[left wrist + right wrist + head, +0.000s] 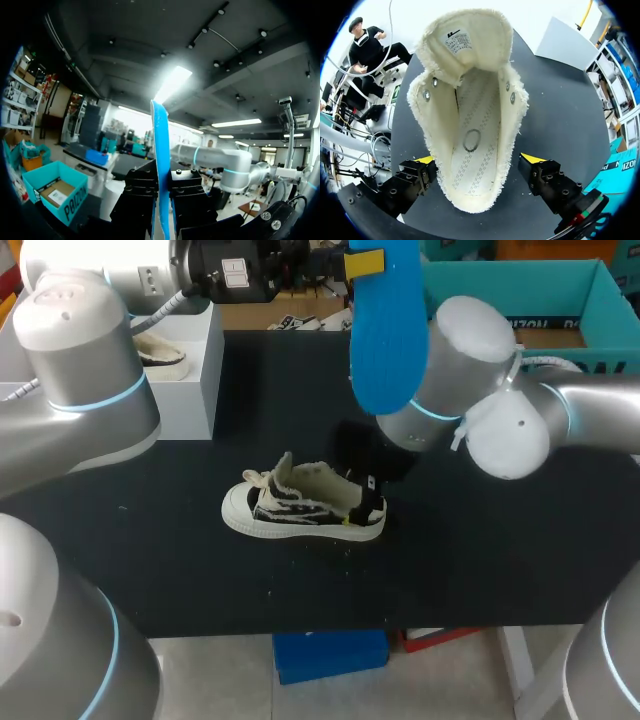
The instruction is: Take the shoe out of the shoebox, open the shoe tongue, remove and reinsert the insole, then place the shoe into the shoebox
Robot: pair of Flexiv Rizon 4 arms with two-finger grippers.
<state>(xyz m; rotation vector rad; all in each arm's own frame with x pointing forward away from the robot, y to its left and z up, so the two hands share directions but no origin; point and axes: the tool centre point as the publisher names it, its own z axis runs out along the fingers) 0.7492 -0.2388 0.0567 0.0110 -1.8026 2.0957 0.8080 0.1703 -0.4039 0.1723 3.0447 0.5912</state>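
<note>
Left gripper clamps the blue insole upright, raised beyond the shoe. Shoe lies mid-table, long axis left-right, toe left; right gripper, fingers wide, straddles its heel, nearer

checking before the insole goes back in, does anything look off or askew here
Nothing stands out. The shoe stands upright on the table, tongue folded forward, and the blue insole is out of it, held high above the table.
</note>
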